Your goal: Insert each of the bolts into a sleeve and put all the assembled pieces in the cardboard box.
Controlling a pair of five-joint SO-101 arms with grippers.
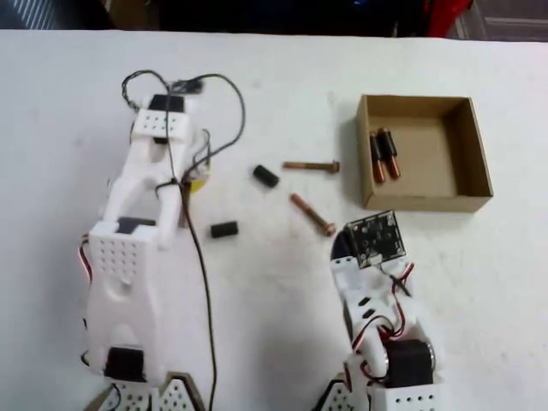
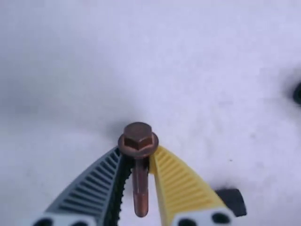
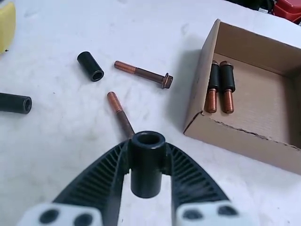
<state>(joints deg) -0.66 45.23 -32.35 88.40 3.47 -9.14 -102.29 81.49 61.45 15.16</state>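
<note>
Your left gripper (image 2: 138, 154) clamped a bolt (image 2: 138, 139) just below its head. Your right gripper (image 3: 146, 147) clamped a sleeve (image 3: 147, 165) mid-body. Both parts were probably rigid, light and slippery.

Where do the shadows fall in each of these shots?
High view: the cardboard box casts a soft shadow on the table beside its wall facing the loose bolt. Right wrist view: the same shadow lies beside that wall. Left wrist view: a faint shadow lies beside the head of the bolt in the left gripper.
</note>
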